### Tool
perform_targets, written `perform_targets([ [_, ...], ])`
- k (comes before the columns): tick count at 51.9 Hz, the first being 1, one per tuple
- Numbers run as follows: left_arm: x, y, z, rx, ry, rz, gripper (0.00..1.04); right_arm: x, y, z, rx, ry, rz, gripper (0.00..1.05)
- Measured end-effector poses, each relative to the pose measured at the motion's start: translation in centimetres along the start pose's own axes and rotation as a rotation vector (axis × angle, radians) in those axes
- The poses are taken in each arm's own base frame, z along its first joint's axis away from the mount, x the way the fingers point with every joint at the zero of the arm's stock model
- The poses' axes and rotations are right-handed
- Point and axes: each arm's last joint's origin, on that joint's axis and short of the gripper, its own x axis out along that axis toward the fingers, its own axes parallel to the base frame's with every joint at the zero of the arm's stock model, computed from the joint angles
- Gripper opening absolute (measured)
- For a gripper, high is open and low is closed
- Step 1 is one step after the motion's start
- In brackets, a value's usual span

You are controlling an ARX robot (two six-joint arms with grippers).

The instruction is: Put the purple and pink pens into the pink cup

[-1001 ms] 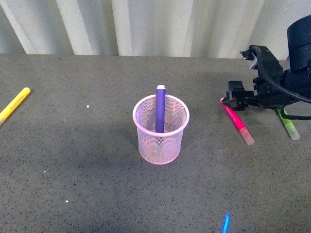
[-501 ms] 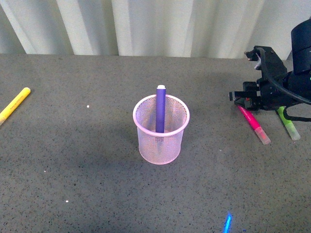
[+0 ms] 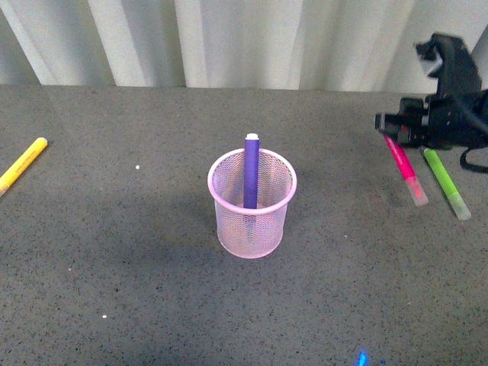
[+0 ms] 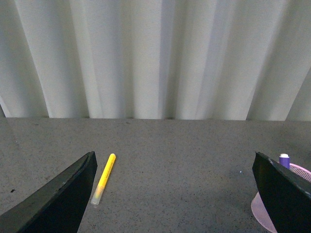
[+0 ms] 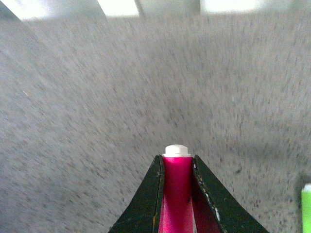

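Observation:
The pink cup [image 3: 236, 229] stands upright mid-table with the purple pen [image 3: 252, 171] standing inside it, its white end above the rim. At the far right my right gripper [image 3: 389, 123] is shut on the upper end of the pink pen [image 3: 404, 169], which hangs slanted above the table, clear cap downward. The right wrist view shows the pink pen [image 5: 177, 189] clamped between the jaws of the right gripper [image 5: 177, 158]. My left gripper [image 4: 173, 155] is open and holds nothing. The pink cup [image 4: 259, 213] and purple pen [image 4: 284, 159] sit beside its one finger.
A yellow pen [image 3: 23, 164] lies at the table's left edge and also shows as the yellow pen [image 4: 104, 177] in the left wrist view. A light green pen [image 3: 446, 183] lies flat just right of the hanging pink pen. White curtains back the table.
The right gripper has risen and shifted right with the pink pen, lifting it off the table. The green pen is now uncovered. Cup and purple pen have not moved.

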Motion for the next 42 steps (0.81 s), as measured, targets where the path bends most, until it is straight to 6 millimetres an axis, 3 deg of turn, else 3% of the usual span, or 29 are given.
perform_targets([
  [4, 0.0, 0.0, 0.0, 0.000, 0.000, 0.000, 0.98, -1.4, 1.1, 1.7, -0.014, -0.082, 0.025, 0.11],
  [11, 0.0, 0.0, 0.0, 0.000, 0.000, 0.000, 0.98, -5.9, 5.7, 4.6, -0.128, -0.333, 0.129, 0.11],
  [19, 0.0, 0.0, 0.0, 0.000, 0.000, 0.000, 0.98, -9.0, 11.1, 3.0, -0.248, -0.506, 0.289, 0.11],
  [28, 0.0, 0.0, 0.0, 0.000, 0.000, 0.000, 0.98, -9.0, 13.7, 0.1, -0.275, -0.567, 0.402, 0.11],
  [42, 0.0, 0.0, 0.0, 0.000, 0.000, 0.000, 0.98, -8.1, 15.7, -2.2, -0.280, -0.574, 0.513, 0.11],
])
